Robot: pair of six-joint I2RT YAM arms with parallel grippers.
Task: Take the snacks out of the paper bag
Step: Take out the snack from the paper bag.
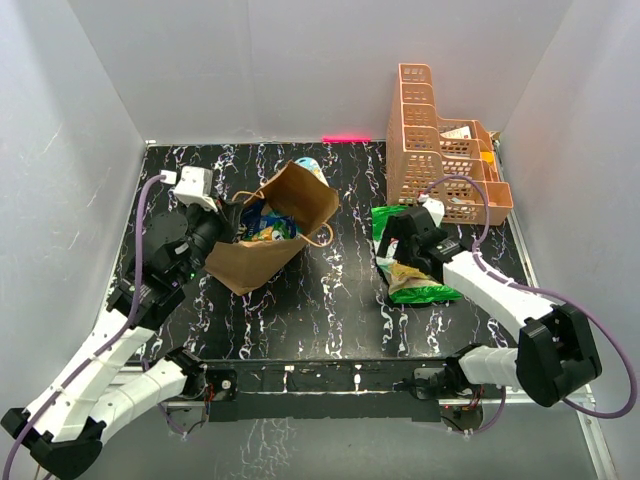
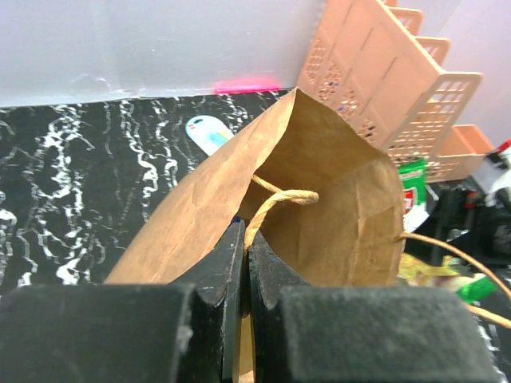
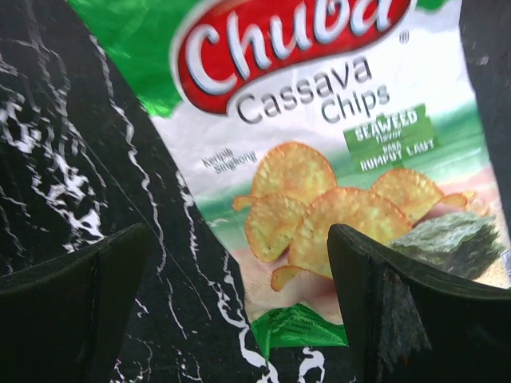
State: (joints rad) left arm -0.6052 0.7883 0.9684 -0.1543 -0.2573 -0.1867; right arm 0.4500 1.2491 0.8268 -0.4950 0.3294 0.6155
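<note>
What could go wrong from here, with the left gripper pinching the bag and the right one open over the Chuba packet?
The left gripper clamps only a thin handle of the paper bag; a hard pull might tear it or spill the packets inside. The right gripper stands open low over the Chuba packet; swinging away, a finger could drag it.

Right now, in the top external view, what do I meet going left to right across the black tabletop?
Black left pincer, shut on the bag's handle → brown kraft paper bag → green-and-white Chuba snack packet.
</note>
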